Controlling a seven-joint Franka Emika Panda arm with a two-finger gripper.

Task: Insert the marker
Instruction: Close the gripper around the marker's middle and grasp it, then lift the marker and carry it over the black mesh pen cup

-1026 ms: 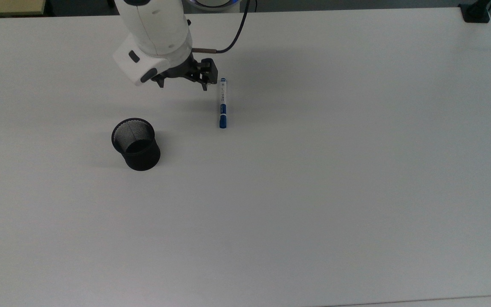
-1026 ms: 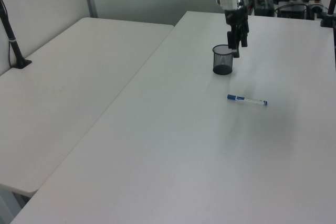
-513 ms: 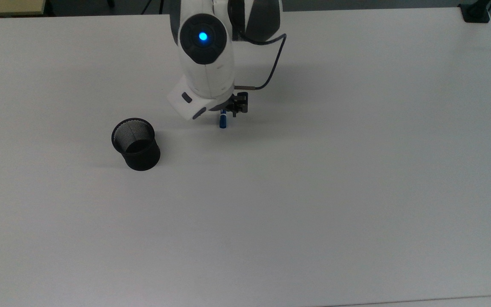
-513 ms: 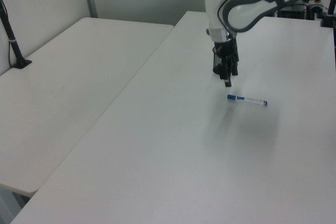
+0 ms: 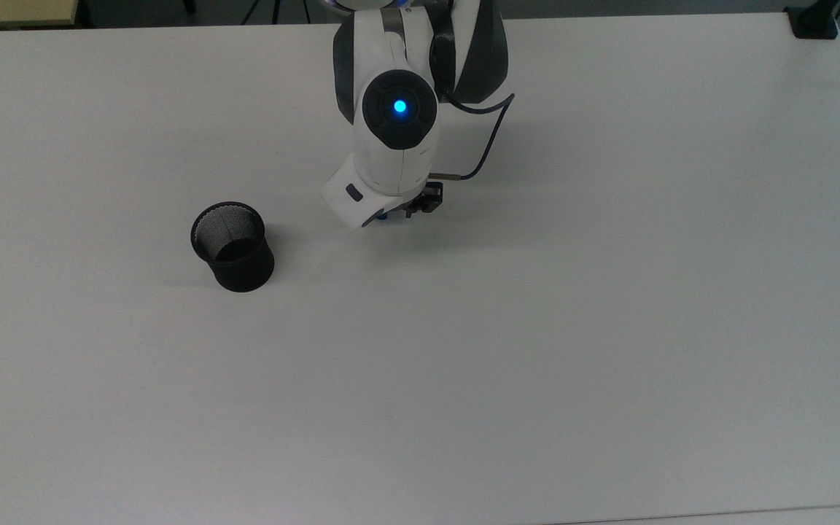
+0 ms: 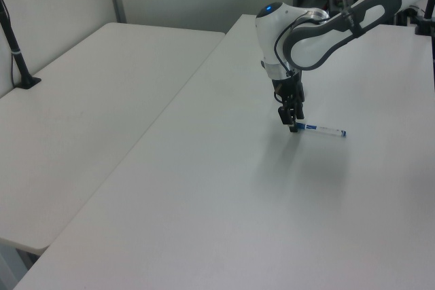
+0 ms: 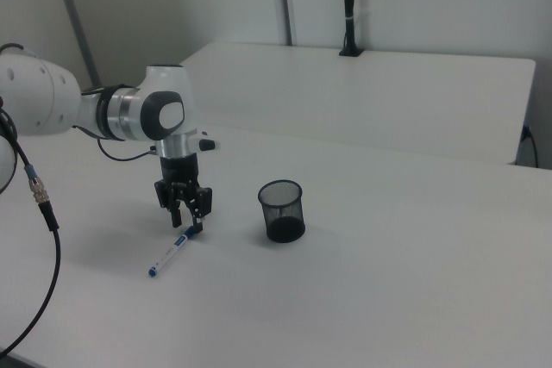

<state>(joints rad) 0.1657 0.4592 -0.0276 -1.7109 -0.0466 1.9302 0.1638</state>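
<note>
Pincer [image 7: 188,221] over marker [image 7: 169,254] on white table [image 5: 537,328], partition-walled room.

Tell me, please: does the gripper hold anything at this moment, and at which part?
Nothing is held yet. The gripper is open, low over one blue end of the marker, which lies flat on the table. The black mesh cup stands apart.

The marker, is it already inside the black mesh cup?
No, the marker lies flat on the table, apart from the black mesh cup.
</note>
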